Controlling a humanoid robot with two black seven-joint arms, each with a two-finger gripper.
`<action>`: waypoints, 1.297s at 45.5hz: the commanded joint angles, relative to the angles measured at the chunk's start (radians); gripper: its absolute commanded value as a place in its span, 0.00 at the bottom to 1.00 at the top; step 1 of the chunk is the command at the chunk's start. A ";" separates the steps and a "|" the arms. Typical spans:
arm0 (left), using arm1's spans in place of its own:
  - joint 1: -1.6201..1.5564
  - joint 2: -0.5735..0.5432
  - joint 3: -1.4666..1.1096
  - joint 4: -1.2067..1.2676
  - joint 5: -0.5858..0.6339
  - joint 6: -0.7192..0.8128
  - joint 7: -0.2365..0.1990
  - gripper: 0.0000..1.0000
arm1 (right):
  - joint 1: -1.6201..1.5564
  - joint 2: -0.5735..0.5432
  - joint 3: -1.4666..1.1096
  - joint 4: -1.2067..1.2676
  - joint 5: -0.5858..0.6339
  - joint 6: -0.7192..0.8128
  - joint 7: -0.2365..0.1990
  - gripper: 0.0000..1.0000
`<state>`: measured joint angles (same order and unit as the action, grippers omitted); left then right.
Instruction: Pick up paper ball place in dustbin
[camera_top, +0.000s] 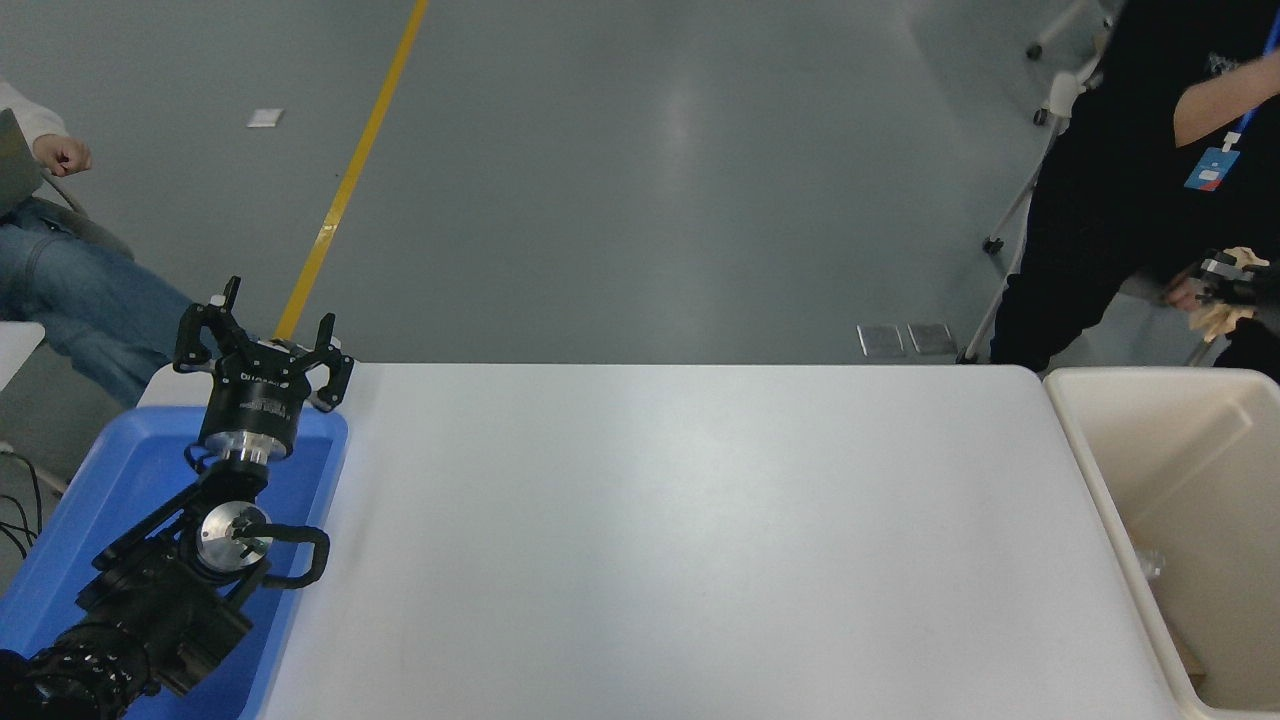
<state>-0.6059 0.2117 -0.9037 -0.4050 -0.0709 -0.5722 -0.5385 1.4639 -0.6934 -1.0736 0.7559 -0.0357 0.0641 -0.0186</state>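
Observation:
My right gripper (1222, 285) shows only at the right edge, above the far end of the dustbin, shut on the tan paper ball (1222, 318). The crumpled paper hangs from its fingers. Most of the right arm is out of frame. The dustbin (1085, 420) is a cream rectangular bin at the table's right end, open at the top. My left gripper (262, 345) is open and parked at the lower left over the blue tray.
A shallow blue tray (110, 470) sits under the left arm. A person in black (1110, 180) stands behind the bin, one hand close to my right gripper. Another person in jeans (70, 290) sits at the far left. The white table (680, 540) spans the middle.

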 joint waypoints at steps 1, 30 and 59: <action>0.000 0.000 0.000 0.000 0.000 0.000 0.000 0.99 | -0.335 0.057 0.083 -0.271 0.204 -0.061 -0.001 0.00; 0.000 0.000 0.000 0.000 0.000 0.000 0.000 0.99 | -0.746 0.258 0.316 -0.675 0.326 -0.102 -0.001 0.00; 0.000 0.000 0.000 0.000 0.000 0.000 0.000 0.99 | -0.787 0.259 0.325 -0.672 0.312 -0.133 -0.011 1.00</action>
<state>-0.6059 0.2117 -0.9035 -0.4048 -0.0704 -0.5722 -0.5384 0.6982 -0.4373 -0.7503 0.0879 0.2808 -0.0676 -0.0284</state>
